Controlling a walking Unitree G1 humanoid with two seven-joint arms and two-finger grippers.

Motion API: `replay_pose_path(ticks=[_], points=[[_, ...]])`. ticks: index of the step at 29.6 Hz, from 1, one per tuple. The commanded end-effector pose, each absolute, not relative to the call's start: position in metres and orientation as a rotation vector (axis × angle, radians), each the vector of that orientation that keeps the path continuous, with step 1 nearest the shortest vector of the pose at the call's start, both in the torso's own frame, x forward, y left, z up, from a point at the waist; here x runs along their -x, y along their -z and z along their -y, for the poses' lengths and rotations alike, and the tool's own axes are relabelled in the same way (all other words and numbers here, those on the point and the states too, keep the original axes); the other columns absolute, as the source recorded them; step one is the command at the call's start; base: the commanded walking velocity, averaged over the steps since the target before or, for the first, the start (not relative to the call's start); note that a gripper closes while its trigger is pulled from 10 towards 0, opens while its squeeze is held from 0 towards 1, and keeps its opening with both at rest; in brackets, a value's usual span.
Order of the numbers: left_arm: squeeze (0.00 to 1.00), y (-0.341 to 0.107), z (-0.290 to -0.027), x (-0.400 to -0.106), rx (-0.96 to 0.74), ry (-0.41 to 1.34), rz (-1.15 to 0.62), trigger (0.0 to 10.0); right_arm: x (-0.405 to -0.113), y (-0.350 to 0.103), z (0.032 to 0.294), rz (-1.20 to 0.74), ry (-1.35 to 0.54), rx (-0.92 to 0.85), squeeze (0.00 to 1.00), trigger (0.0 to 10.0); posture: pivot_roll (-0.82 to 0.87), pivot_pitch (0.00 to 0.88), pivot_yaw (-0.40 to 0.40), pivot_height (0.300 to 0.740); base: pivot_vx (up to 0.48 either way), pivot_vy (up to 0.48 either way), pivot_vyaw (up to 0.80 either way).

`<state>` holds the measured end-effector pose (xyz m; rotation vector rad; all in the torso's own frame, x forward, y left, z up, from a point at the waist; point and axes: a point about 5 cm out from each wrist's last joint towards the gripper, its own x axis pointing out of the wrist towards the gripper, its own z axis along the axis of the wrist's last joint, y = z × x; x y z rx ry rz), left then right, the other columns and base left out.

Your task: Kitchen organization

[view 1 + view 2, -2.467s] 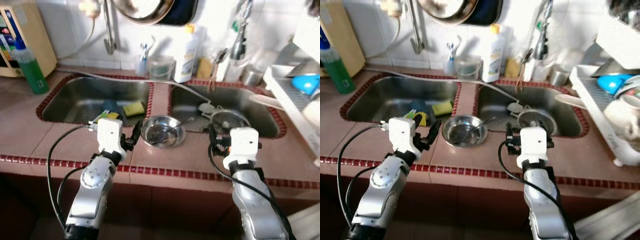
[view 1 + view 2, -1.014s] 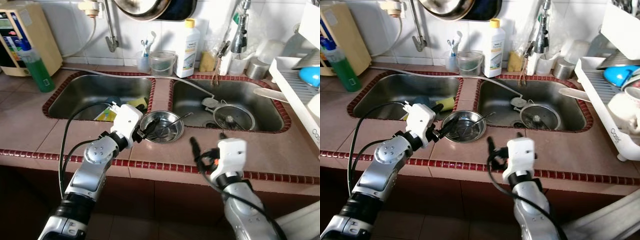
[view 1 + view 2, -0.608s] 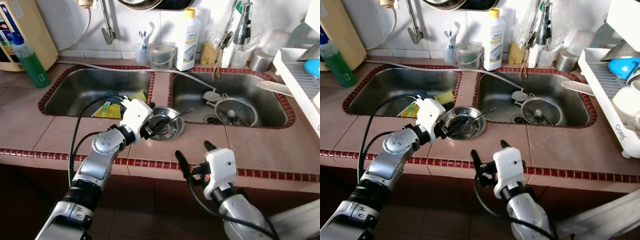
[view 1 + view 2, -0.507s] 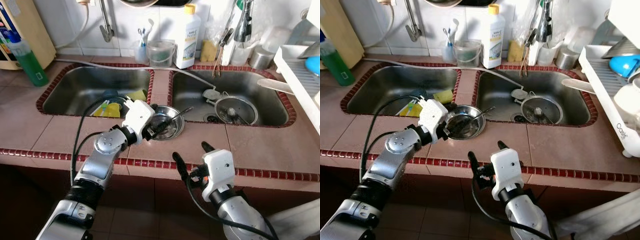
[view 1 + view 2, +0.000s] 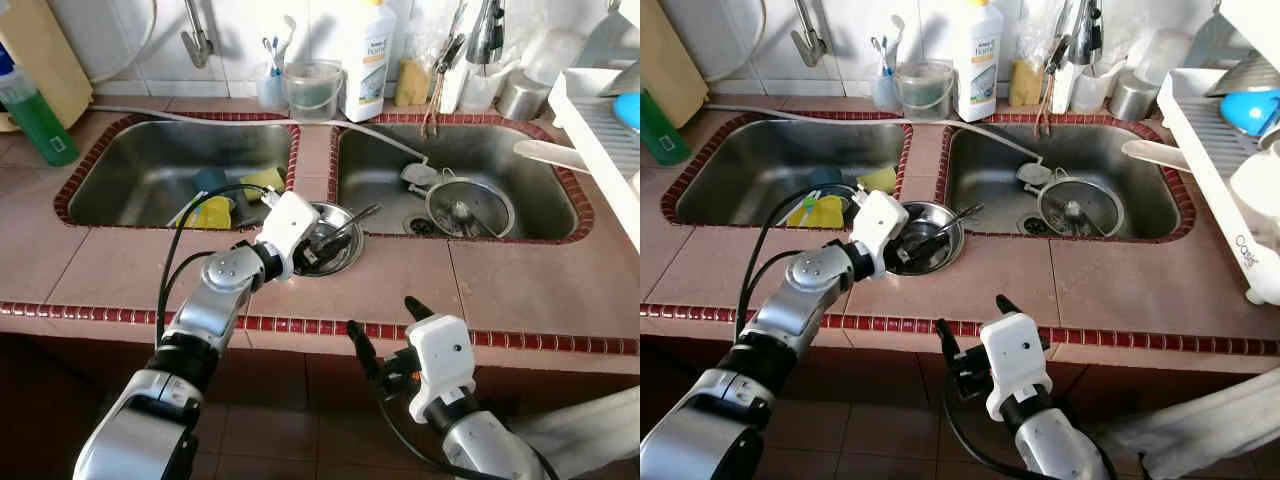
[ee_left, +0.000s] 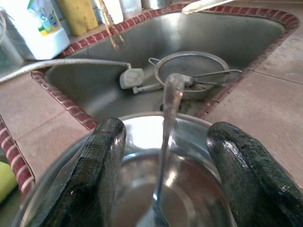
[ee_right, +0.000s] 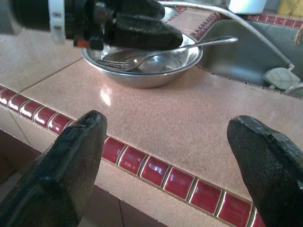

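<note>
On the tiled counter between the two sinks, the left gripper [image 5: 322, 248] hangs over a small steel bowl [image 5: 340, 262] with its two black fingers [image 6: 102, 163] spread wide, one on each side of the utensil lying inside. That utensil is a fork [image 7: 161, 52]: its tines rest in the bottom of the bowl and its handle leans on the far rim, projecting toward the right sink [image 5: 460, 165]. Nothing is clasped; the jaws straddle the handle without touching it. The right gripper [image 5: 385, 335] waits low, at the counter's front edge, fingers likewise parted wide and empty, pointed toward the bowl from the near side.

The step in hand appears to be taking either the fork or the bowl. For the fork, the fingers should probably descend until the pads bracket the handle near mid-length, then close squarely across it; a thin, polished handle is likely to roll or slip if pinched near the tip. The light bowl may skate on the smooth tile when pushed, so contact with its rim is best avoided, or the right gripper brought up to steady it.

Farther out: the left sink [image 5: 150, 180] holds a yellow sponge [image 5: 262, 181] and other items; the right sink holds a strainer [image 5: 470, 208]. A white bottle [image 5: 368, 60] and a clear cup [image 5: 309, 90] stand at the back wall, and a dish rack [image 5: 1215, 150] sits at the robot's right.
</note>
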<state>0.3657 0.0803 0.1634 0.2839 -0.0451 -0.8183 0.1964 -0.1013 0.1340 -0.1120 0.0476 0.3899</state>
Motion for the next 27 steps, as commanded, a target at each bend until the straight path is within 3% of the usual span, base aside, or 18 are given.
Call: replay_pose_path(ticks=[1,27], points=[[0.00,-0.166,-0.081,-0.368,-0.299,0.817,0.035,10.0,-0.193,-0.137,0.099,-0.042,-0.402,0.111,0.00,10.0,-0.22,0.167,0.067,0.740,0.000,0.000,0.00],[0.00,-0.165,-0.082,-0.378,-0.463,0.893,-0.137,10.0,-0.191,-0.142,0.095,-0.035,-0.398,0.100,0.00,10.0,-0.21,0.173,0.085,0.740,0.000,0.000,0.00]])
